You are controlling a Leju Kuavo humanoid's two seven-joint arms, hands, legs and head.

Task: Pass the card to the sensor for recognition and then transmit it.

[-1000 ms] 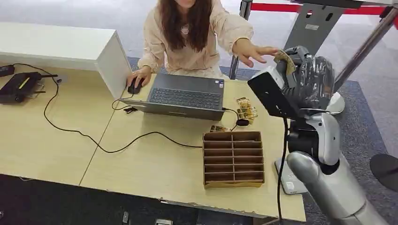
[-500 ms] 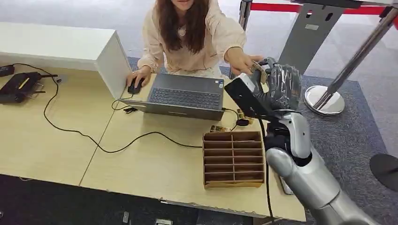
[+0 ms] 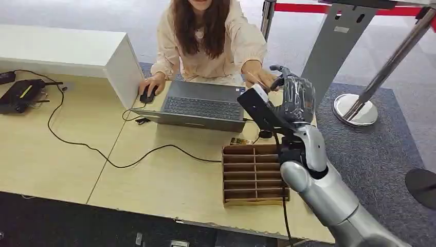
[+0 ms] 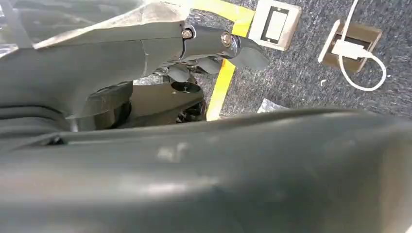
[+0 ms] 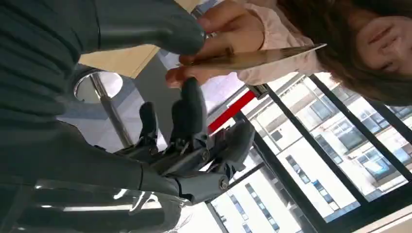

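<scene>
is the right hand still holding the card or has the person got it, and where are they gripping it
The person's hand pinches the card at one end. The right hand has its thumb and fingers spread on either side of that end; whether they touch it cannot be told.

High head view over table (image 3: 61, 154), wrist views close, left perhaps floorward

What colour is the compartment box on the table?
The compartment box is brown, like cardboard, with darker slots; the head view shows it best.

Reception desk (image 3: 61, 154) w/ laptop (image 3: 203, 107), stanchion (image 3: 360, 105)
</scene>
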